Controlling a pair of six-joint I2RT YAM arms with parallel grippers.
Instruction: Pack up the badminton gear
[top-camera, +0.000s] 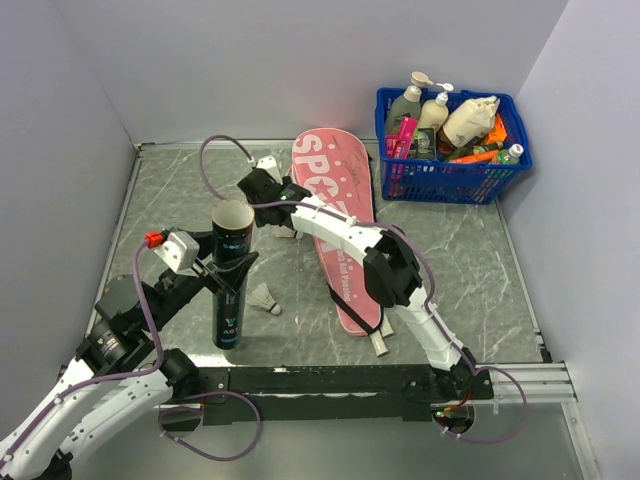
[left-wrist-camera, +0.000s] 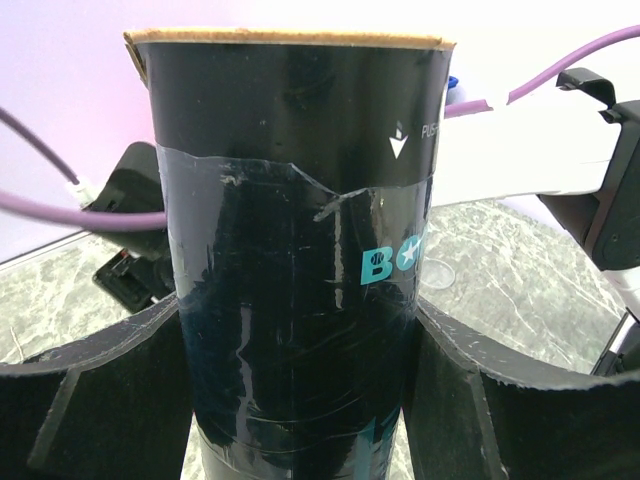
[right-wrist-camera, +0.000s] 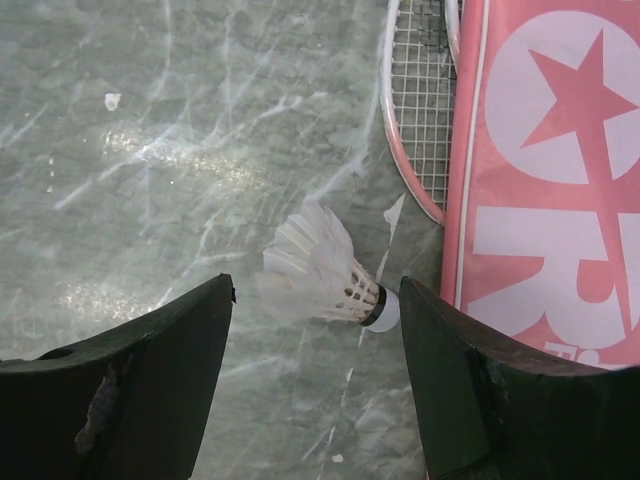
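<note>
The slim black tube (top-camera: 230, 280) stands upright with its open end up, and my left gripper (top-camera: 222, 278) is shut on its middle. In the left wrist view the tube (left-wrist-camera: 300, 280) fills the gap between the fingers (left-wrist-camera: 500, 400). My right gripper (top-camera: 263, 186) is open and low over the table, left of the pink racket cover (top-camera: 335, 215). In the right wrist view a white feather shuttlecock (right-wrist-camera: 325, 270) lies on the table between the open fingers (right-wrist-camera: 450, 380), untouched. Beside it are the cover (right-wrist-camera: 560, 180) and a pink racket head (right-wrist-camera: 420, 100). One more shuttlecock lies near the tube.
A blue plastic basket (top-camera: 450, 170) of bottles stands at the back right. A white racket handle (top-camera: 380, 343) sticks out of the cover's near end. Grey walls close in the table on the left, back and right.
</note>
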